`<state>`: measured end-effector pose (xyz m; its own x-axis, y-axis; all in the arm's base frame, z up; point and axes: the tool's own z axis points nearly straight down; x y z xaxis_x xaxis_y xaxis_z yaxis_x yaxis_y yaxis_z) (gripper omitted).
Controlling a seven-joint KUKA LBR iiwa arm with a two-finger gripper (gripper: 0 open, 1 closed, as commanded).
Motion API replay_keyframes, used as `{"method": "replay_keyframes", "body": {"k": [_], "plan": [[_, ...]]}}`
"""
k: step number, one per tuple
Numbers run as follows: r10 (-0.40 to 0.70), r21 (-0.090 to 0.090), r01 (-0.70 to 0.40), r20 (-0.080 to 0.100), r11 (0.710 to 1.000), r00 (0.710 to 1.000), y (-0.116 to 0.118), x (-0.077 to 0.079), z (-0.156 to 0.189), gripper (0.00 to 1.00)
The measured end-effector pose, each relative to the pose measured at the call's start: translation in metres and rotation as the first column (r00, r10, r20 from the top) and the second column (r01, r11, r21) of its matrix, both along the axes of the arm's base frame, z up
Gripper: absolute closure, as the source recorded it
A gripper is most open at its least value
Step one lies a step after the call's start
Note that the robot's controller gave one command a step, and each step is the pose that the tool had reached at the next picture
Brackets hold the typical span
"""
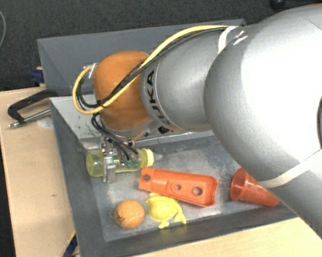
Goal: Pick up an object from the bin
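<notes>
1. Yellow-green bottle (94, 165) lies on its side by the left wall of the bin (79, 192)
2. Gripper (115, 161) sits over its middle; open or clamped, cannot tell
3. Block (178, 188), ball (129, 213), yellow toy (165, 210) and cone (249, 189) lie along the front wall

Robot lab, KUKA arm (203, 88), metal bin (81, 204)

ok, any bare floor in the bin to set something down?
Two patches: the bin floor between the orange holed block and the arm, and the front strip between the yellow toy and orange cone. Crowded at left: tool over the pale bottle, orange ball below.
</notes>
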<state>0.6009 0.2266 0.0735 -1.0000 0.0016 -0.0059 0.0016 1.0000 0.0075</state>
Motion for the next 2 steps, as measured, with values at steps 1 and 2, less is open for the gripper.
{"method": "replay_keyframes", "body": {"k": [1, 2], "plan": [[0.003, 0.001, -0.003, 0.002, 1.000, 1.000, 0.0003, 0.0004, 0.0125, 1.00], [0.003, 0.002, -0.003, 0.005, 1.000, 1.000, 0.0006, 0.0010, 0.0205, 1.00]]}}
